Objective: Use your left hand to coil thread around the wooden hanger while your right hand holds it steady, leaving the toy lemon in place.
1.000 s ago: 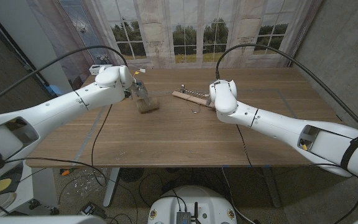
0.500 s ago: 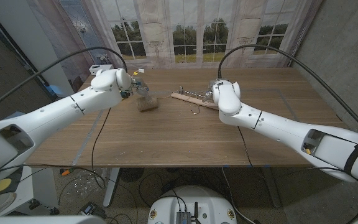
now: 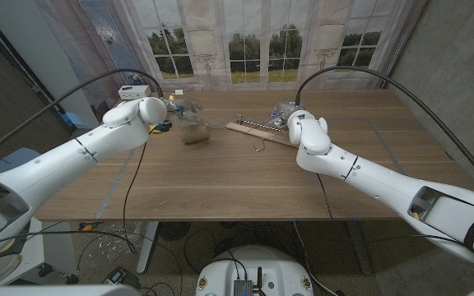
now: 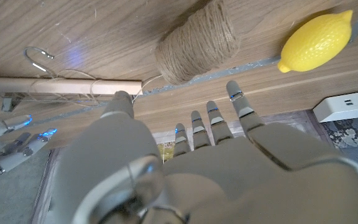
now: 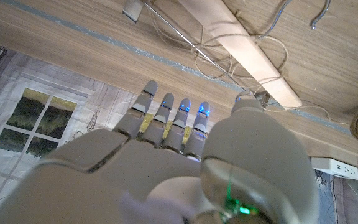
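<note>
Head view: my right hand [image 3: 290, 122], open, is hovering nearest the hanger [image 3: 255, 129]; left hand [image 3: 164, 113], open, by twine ball [image 3: 193, 134], hanger lying crosswise betw. them.

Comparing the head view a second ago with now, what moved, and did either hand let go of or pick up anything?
The left hand has drawn back from the twine spool toward the table's left edge and now holds nothing, fingers spread. The right hand has shifted slightly away along the hanger, also empty. Spool, hanger and lemon look unmoved on the table.
</note>
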Available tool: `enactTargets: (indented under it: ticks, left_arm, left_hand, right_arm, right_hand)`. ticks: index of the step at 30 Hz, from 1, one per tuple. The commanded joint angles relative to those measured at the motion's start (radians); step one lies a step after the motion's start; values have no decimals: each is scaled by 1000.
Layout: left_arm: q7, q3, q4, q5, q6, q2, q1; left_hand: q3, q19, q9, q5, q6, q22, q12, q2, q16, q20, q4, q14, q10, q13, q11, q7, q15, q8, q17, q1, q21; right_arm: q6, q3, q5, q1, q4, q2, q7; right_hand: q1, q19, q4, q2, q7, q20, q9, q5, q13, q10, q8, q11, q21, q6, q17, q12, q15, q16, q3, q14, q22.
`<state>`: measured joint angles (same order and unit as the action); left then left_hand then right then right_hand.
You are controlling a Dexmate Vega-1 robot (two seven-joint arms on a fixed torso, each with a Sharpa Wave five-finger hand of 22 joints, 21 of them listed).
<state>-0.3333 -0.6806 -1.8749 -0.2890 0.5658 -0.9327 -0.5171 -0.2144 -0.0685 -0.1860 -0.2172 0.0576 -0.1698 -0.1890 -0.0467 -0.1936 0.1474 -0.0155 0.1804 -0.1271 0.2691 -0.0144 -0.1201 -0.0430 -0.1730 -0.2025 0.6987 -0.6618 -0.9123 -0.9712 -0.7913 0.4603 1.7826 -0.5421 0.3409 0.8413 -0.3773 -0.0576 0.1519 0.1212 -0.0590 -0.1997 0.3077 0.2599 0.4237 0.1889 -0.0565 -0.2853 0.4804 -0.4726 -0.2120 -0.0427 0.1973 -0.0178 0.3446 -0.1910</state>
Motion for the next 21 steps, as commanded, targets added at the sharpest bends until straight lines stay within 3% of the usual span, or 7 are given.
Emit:
enactTargets:
  ticks: [1,12,15,21]
  left_arm:
    - [194,180,55,228,-277,-6,-155]
    - [307,258,130,351,-514,28,-233]
    - [376,276,138,345,-563,43,-261]
    - [407,312,189,405,-684,68,-298]
  left_hand:
    - [-4,-5,1,5,-10,-5,-1,-17,-8,-9,-9,-10,12,-2,2,-8,2,-1,-3,-9,4]
    - [-15,-45,3,21,22,-6,-22,-52,-19,-32,-15,23,-24,-15,-10,0,23,-18,2,-24,5]
    - [-45,-71,4,27,60,-6,-36,-98,-26,-34,-7,50,-63,-25,-17,14,32,-28,7,-11,8]
    - [-76,-115,5,27,107,-6,-49,-119,-34,-47,15,99,-112,-37,-14,25,41,-34,13,7,7]
  right_arm:
    - [135,150,211,127,34,-1,-313]
    - [384,288,458,238,32,0,-528]
    - [482,329,527,279,13,19,-608]
    - [619,377,637,337,-8,47,-701]
  right_hand:
    - [15,-12,4,9,-9,-1,0,2,1,15,10,6,4,11,6,-3,-90,8,-14,19,1]
    - [31,-27,13,28,-26,1,2,-14,-2,40,16,17,1,31,20,-10,-80,12,-41,38,2]
    - [39,-35,17,33,-36,-3,3,-28,-4,69,17,31,0,38,29,-19,-76,20,-60,65,1]
    - [43,-42,20,35,-54,-8,4,-42,-5,88,22,42,-1,55,37,-23,-64,23,-76,81,1]
